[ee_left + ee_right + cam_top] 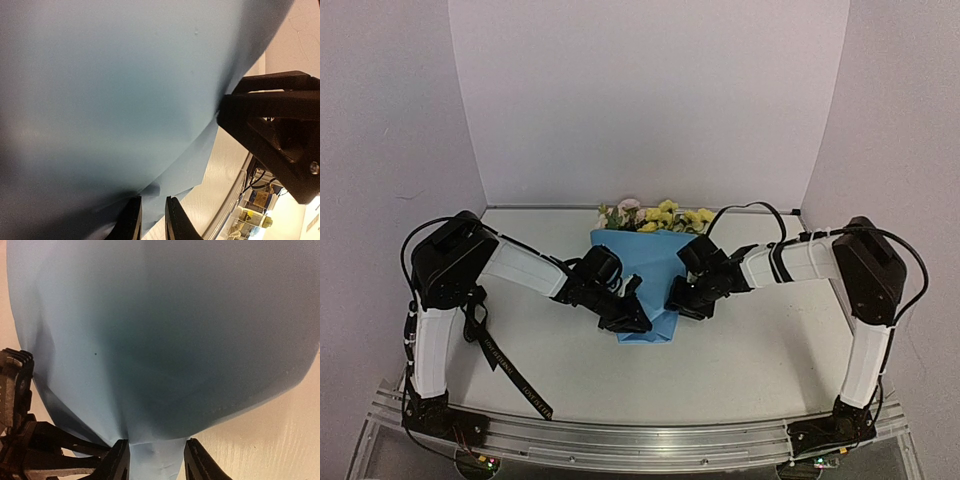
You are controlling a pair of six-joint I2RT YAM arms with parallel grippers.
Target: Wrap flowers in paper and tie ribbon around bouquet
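**Bouquet** (642, 275): laid at the centre of the table (750, 350), with the flowers (660, 213) to the far side and the narrow end near.

**Paper** (638, 262): judged thin, light, easily creased and apt to spring open. A hold is best taken at the narrow near end, over the overlap.

**Left gripper** (152, 225): nearly closed, pinched on a paper fold.

**Right gripper** (156, 462): jaws closed on the cone's narrow part, holding it.

**Ribbon** (510, 370): draped at the near left, not yet tied.

Top view: stems unseen inside the paper (645, 265); of the flowers (655, 213) only heads clear its far rim. Ribbon (510, 370) lettering too small to read, upper end lost against my left arm. Wrist views: paper blurred, runs off frame; my left gripper (153, 220) and right gripper (156, 460) are cut at the bottom edge.
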